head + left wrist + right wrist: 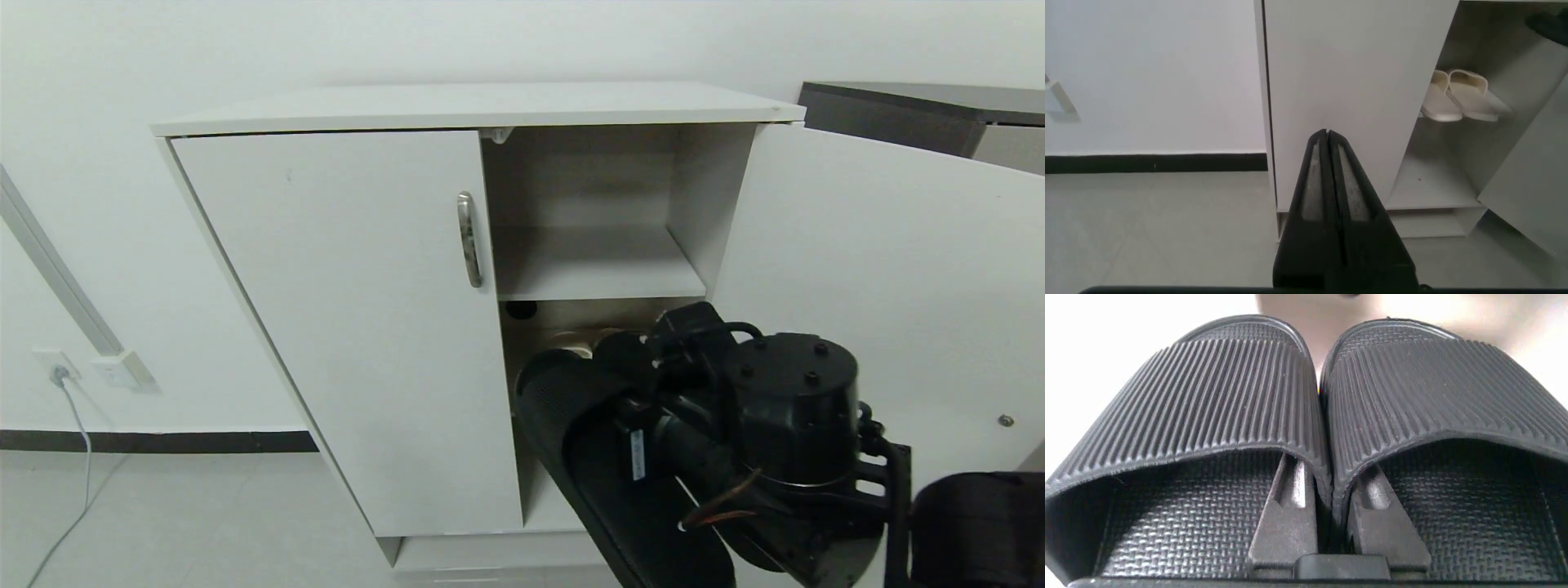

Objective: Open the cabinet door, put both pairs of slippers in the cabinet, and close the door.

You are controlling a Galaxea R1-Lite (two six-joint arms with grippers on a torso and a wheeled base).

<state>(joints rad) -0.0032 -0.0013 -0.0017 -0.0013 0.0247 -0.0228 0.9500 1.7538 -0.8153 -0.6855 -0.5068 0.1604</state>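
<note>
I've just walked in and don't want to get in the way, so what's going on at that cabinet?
The right claw holds a pair of black slippers, one finger inside each, at the open side of the white cabinet. The right door stands swung out and the left door is shut. A pair of light slippers already sits on a shelf inside. The left claw is shut and empty, out in front of the cabinet.

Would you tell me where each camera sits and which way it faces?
Head: on the robot's head, looking forward and down at the cabinet; the right arm shows, carrying black slippers.
Left wrist: on the left wrist, looking along the shut left gripper toward white slippers inside the cabinet.
Right wrist: on the right wrist, looking along the right gripper pinching the black slippers.
Shared: head and left wrist both show the cabinet.
</note>
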